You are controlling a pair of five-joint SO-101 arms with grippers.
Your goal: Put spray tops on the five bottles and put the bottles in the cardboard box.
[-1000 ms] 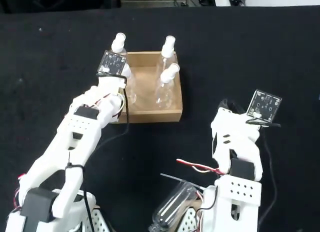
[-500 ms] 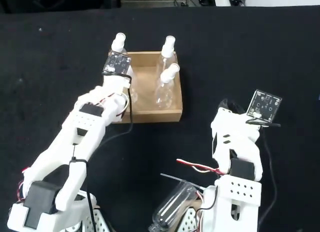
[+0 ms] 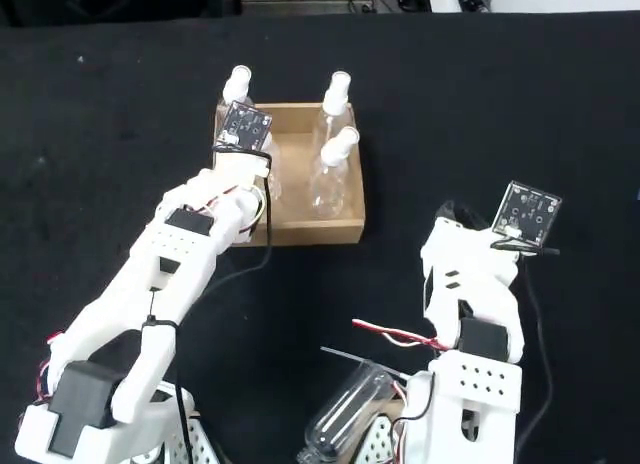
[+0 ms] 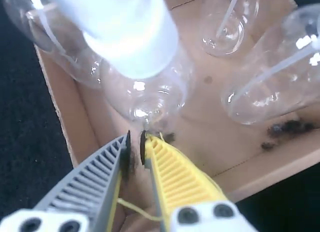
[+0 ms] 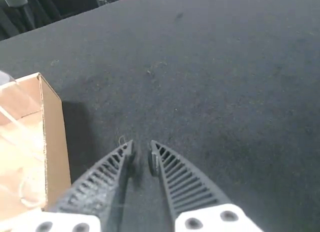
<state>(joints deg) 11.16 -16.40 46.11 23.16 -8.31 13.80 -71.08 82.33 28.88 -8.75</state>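
Now, four bottles stand upright in the one cardboard box (image 3: 305,230), which sits at about 11 o'clock on the black table (image 3: 520,94). The first bottle (image 3: 237,87) is at the box's 11 o'clock corner, the second bottle (image 3: 336,96) at 1 o'clock, the third bottle (image 3: 328,189) near 3 o'clock, and the fourth bottle (image 4: 150,97) at 9 o'clock. Each carries one white spray top (image 3: 340,81). A fifth bottle (image 3: 345,416) lies on its side at the table's 6 o'clock, between the two arm bases. The left gripper (image 4: 135,142) hangs over the box floor just beside the fourth bottle, clenched and empty. The right gripper (image 5: 141,153), also clenched and empty, is over the table at 3 o'clock from the box.
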